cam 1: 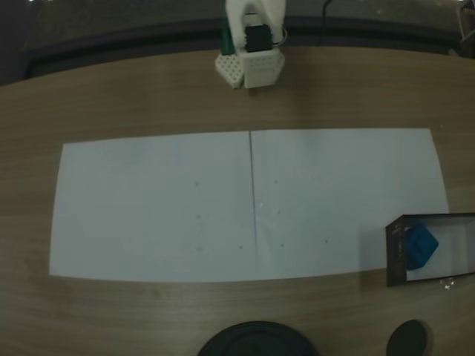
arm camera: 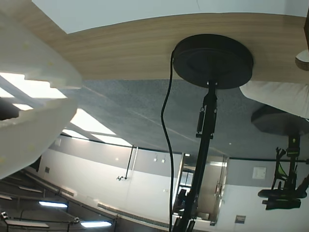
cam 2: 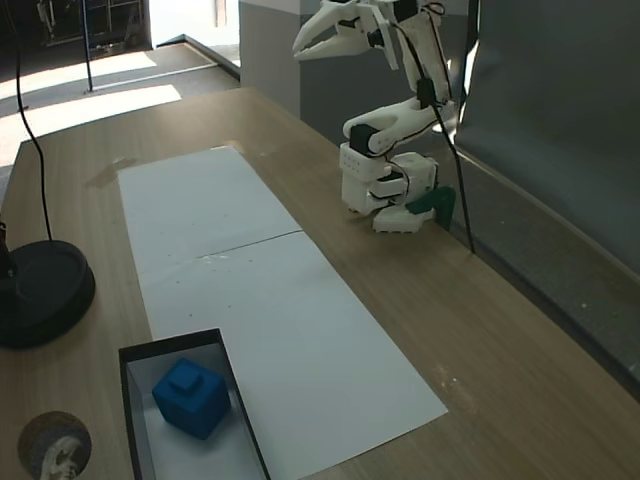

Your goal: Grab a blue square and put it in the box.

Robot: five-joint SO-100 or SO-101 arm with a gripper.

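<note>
Blue square (cam 2: 190, 397) inside box (cam 2: 132, 400) (no readable writing), tool (cam 2: 312, 40) raised, jaws slightly parted, empty

White arm (cam 2: 385, 150) — black cable, green clamp (cam 2: 437, 203)

Before me, two white paper sheets (cam 1: 245, 204) lie end to end on the wooden worktop (cam 2: 500, 330); a round black stand base (cam 2: 40, 290) sits beside them.

Blue square (cam 2: 190, 397) tilted inside black-walled box (cam 2: 128, 385)
</note>
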